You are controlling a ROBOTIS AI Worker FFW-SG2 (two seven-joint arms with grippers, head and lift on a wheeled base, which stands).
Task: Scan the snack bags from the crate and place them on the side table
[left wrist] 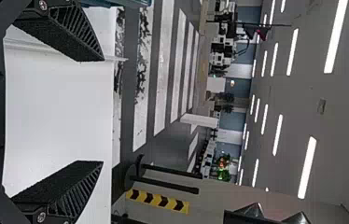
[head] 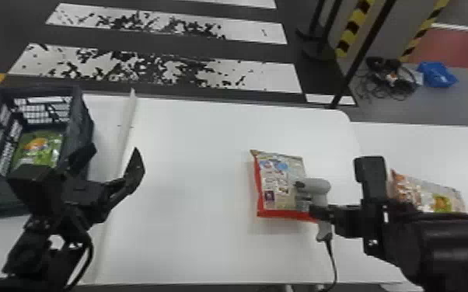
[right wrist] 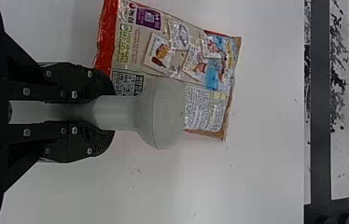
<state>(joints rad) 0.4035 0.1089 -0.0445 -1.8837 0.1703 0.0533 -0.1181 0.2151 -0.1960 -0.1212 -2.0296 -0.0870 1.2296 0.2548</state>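
Observation:
In the head view my right gripper [head: 320, 212] is shut on the grey scanner [head: 316, 187], held over the right part of a red-edged snack bag [head: 280, 180] lying on the white table. The right wrist view has the same gripper [right wrist: 100, 112] clamped on the scanner [right wrist: 163, 114], with the bag [right wrist: 172, 51] below it. My left gripper [head: 110, 159] stands open beside the dark crate [head: 83, 116]; a green snack bag [head: 39, 149] lies inside. In the left wrist view this gripper [left wrist: 100, 112] has nothing between its fingers.
Another snack bag [head: 427, 194] lies on the side table [head: 408, 147] at the right, partly behind my right arm. The scanner's cable hangs over the front of the main table [head: 190, 163]. A raised white strip [head: 126, 128] runs between crate and main table.

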